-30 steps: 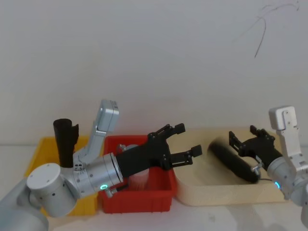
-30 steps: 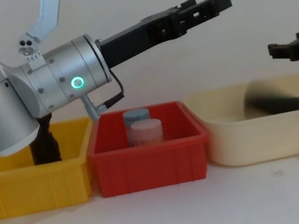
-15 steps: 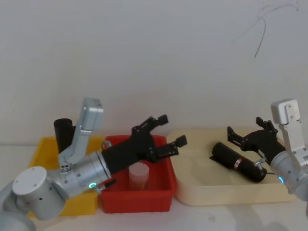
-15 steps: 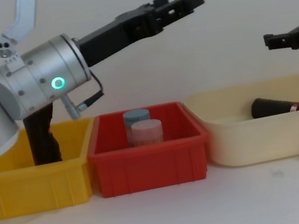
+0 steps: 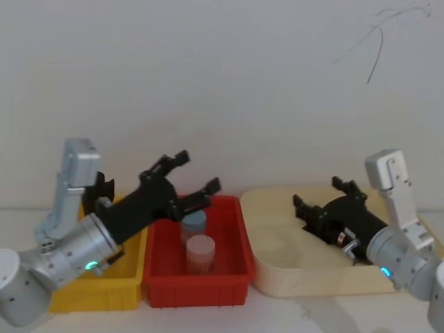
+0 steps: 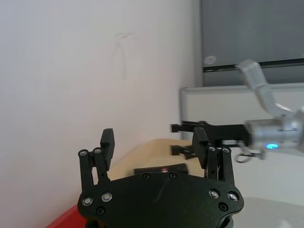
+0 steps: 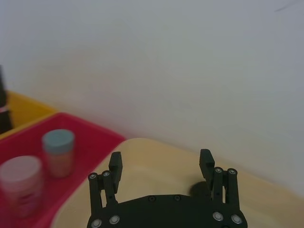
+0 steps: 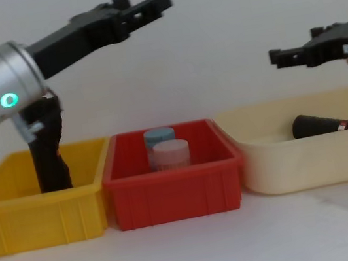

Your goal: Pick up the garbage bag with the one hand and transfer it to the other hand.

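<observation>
Bag (image 8: pixel 322 124), chest view: lies on its side in tray (image 8: pixel 299 167), apart from both grippers.
Right gripper (image 8: pixel 291 53), chest view: hovers above bag, jaws released, empty.
Left gripper (image 8: pixel 147 2), chest view: held high over red bin (image 8: pixel 172 200), jaws released, empty.
Second roll (image 8: pixel 48 150), chest view: upright in yellow bin (image 8: pixel 42 221).
Head view: right gripper over bag; left gripper over bins.
Left wrist view: bag below right gripper's spread fingers (image 6: pixel 180 127).
Right wrist view: bag end between own fingertips (image 7: pixel 205 159).
</observation>
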